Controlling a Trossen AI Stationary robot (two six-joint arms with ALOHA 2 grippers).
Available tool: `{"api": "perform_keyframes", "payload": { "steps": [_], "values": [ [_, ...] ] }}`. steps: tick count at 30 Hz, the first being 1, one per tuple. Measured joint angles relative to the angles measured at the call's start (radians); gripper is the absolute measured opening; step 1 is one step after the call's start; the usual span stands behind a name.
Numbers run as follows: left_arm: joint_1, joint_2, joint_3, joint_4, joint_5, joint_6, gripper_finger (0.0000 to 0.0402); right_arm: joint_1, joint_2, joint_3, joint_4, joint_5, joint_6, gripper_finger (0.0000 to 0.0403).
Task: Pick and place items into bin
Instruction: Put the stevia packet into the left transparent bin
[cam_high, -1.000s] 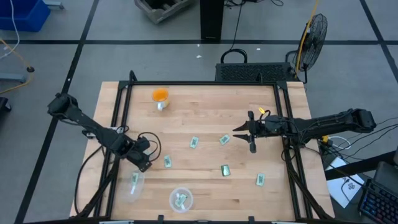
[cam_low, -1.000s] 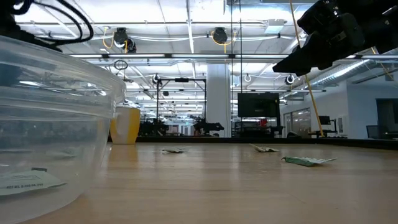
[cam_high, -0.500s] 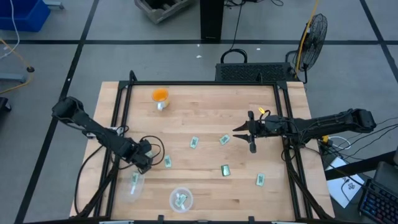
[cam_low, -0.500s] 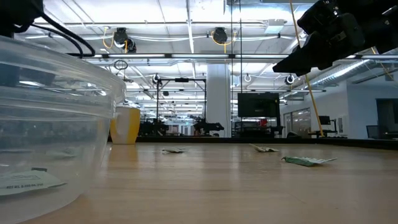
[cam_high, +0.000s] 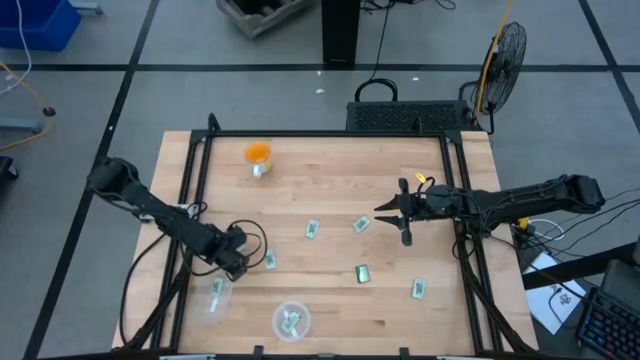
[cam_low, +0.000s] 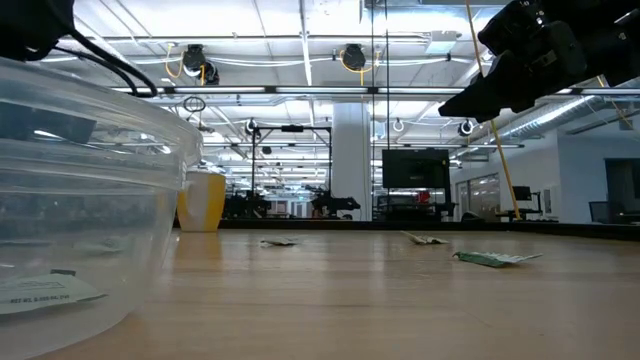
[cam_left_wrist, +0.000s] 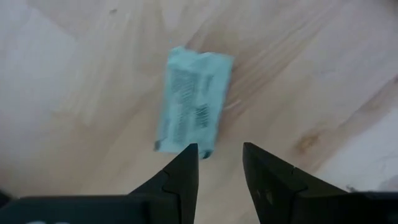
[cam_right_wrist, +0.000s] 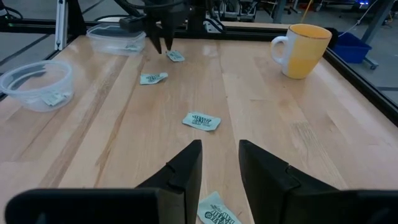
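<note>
Left gripper (cam_high: 243, 261): low over the table's front-left part, just beside a pale green packet (cam_high: 269, 260); in the left wrist view its fingers (cam_left_wrist: 180, 177) stand a little apart with nothing between them, their tips at the near edge of that packet (cam_left_wrist: 193, 101), which lies flat on the wood

Right gripper (cam_high: 384, 213): held above the table's right-middle part, pointing toward the centre; fingers (cam_right_wrist: 184, 168) parted, holding nothing; a packet (cam_high: 361, 224) lies just beside its tips

Other loose packets: one near the table's centre (cam_high: 313, 230); one toward the front (cam_high: 362, 272); one at the front right (cam_high: 418, 290); all flat on the wood and well apart

Round clear bowl (cam_high: 291, 320): at the front edge, with a packet inside; in the low view its wall (cam_low: 90, 190) fills the near left

Second clear container (cam_high: 216, 294): at the front left, beside the left gripper; also holds a packet

Orange and white mug (cam_high: 258, 156): back left of the table (cam_high: 340, 160), upright
</note>
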Motion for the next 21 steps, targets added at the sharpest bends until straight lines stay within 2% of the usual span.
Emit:
{"api": "perform_keyframes", "payload": {
  "steps": [17,21],
  "values": [
    [0.000,0.073,0.004,-0.015,-0.013,0.007,0.0129,0.000,0.000,0.000,0.000,0.000,0.000,0.0098],
    [0.000,0.073,0.003,-0.006,-0.014,0.023,0.0114,0.000,0.000,0.000,0.000,0.000,0.000,0.0098]
  ]
}}
